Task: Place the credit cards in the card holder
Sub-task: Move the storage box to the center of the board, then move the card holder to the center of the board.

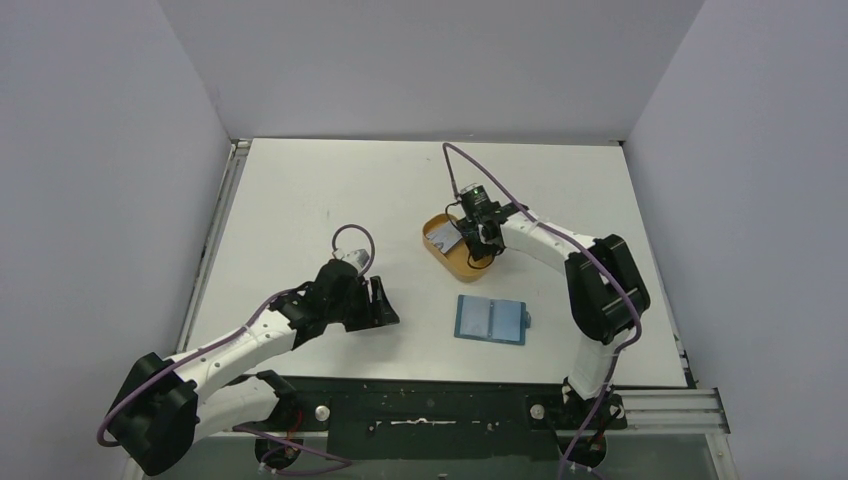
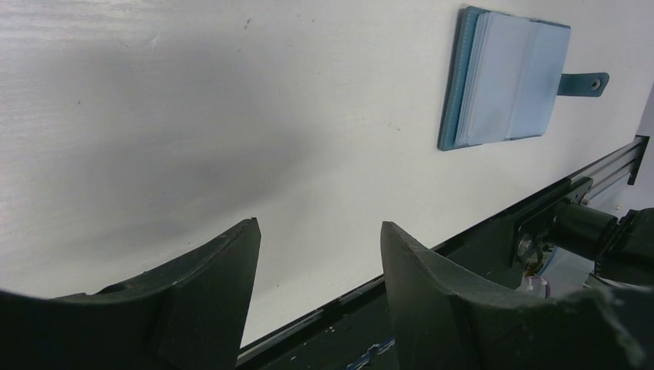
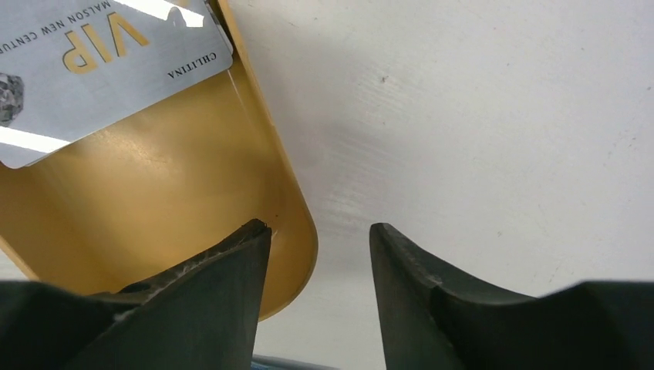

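A silvery credit card (image 3: 92,62) with gold "VIP" print lies tilted in the orange tray (image 3: 154,193); the top view shows the card (image 1: 443,238) at the tray's left end. My right gripper (image 3: 320,230) is open and holds nothing. Its left finger is over the tray's inside and its right finger over the bare table, straddling the rim. From above, the right gripper (image 1: 483,243) hangs at the tray's right end. The card holder (image 1: 490,320) lies open and flat, teal outside and light blue inside (image 2: 505,81). My left gripper (image 2: 320,230) is open and empty, left of the card holder (image 1: 384,303).
The orange oval tray (image 1: 452,265) stands just behind the card holder. The holder's snap tab (image 2: 584,82) sticks out on its right side. A black rail (image 2: 540,208) runs along the table's near edge. Grey walls close in both sides and the back.
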`<state>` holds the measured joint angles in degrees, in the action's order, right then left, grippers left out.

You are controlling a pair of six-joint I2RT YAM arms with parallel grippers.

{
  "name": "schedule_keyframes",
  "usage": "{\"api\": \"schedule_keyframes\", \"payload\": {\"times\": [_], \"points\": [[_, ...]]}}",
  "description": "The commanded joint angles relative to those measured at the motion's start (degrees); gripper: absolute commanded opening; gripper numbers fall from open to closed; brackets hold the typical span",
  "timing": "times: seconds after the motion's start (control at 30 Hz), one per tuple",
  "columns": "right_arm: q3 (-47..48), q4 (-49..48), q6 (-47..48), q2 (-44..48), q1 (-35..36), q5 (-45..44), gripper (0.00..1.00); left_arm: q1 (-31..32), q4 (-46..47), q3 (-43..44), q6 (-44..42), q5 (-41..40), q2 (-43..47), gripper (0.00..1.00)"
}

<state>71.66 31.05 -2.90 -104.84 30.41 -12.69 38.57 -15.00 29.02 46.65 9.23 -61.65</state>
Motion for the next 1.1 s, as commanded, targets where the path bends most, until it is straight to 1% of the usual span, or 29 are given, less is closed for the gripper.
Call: {"api": "schedule_keyframes", "payload": {"times": [0.0,0.1,0.2,0.3,0.33,0.37,0.4,0.43,0.53,0.67,0.83,0.97,1.03,1.07], "points": [[3.9,1.3,-2.3,2.8,-0.2,-2.8,0.54,-0.3,1.6,2.8,-1.4,0.6,0.7,0.56],[3.0,1.3,-9.3,9.0,0.0,-3.3,0.58,-0.2,1.0,2.3,-1.3,-0.1,2.0,0.56],[0.8,1.7,-19.3,16.2,0.8,-1.6,0.58,-0.2,0.3,1.9,-1.0,-1.3,3.2,0.56],[-4.3,-1.7,-27.7,23.5,1.7,0.6,0.58,-0.2,-0.6,2.1,-0.3,-3.0,3.9,0.61],[-6.2,-3.3,-29.5,25.8,1.9,1.7,0.58,-0.2,-0.7,2.3,-0.1,-3.3,3.8,0.67],[-8.1,-4.4,-31.1,27.7,1.9,2.4,0.58,-0.2,-0.3,2.4,0.4,-3.6,3.6,0.79],[-9.6,-4.2,-32.6,29.5,2.0,2.7,0.58,-0.4,0.3,2.3,1.4,-3.6,3.2,0.95],[-11.0,-3.5,-33.6,31.1,2.1,3.0,0.58,-0.8,0.8,2.4,2.1,-2.6,2.6,0.97],[-17.3,-2.6,-34.7,35.9,3.2,5.0,0.58,-0.7,3.8,2.7,2.0,-0.1,1.1,0.97],[-24.8,2.1,-36.3,40.4,4.0,5.0,0.58,1.9,6.7,2.5,1.7,-0.9,0.8,0.97],[-33.7,6.2,-40.4,46.2,3.8,-0.8,0.62,7.2,6.4,3.1,1.6,-4.9,-1.0,0.96],[-36.5,6.5,-43.0,45.9,2.5,-3.0,0.67,10.5,6.5,2.9,3.0,-7.7,-2.3,0.95],[-37.6,5.5,-43.7,44.8,0.8,-2.0,0.7,11.1,6.8,2.7,3.8,-7.9,-2.7,0.94],[-38.5,4.0,-43.6,44.5,-0.4,0.3,0.71,11.3,7.0,2.6,4.0,-8.1,-2.7,0.94]]}}
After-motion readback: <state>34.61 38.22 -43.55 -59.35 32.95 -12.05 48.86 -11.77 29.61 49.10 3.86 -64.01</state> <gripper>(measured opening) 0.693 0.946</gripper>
